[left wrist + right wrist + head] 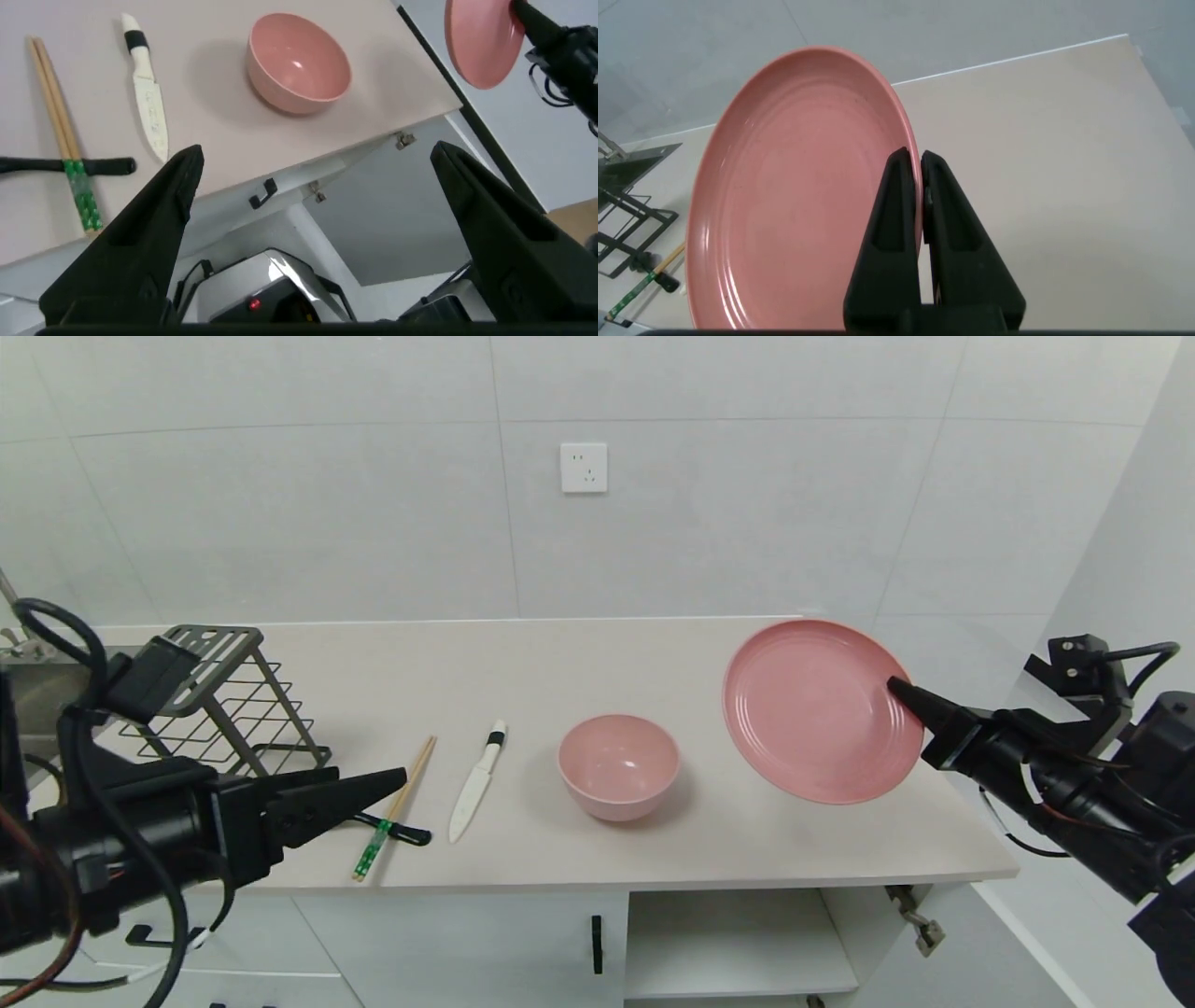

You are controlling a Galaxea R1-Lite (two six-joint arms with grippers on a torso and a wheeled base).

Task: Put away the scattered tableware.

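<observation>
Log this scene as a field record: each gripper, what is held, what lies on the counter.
right gripper: shut on the plate's rim
plate: pink, tilted, lifted off the counter
left gripper: open, holding nothing, at the counter's front left
bowl: pink, upright, mid-counter
knife: white, flat, left of the bowl
chopsticks: left of the knife, crossed by a black utensil
rack: wire, far left
</observation>
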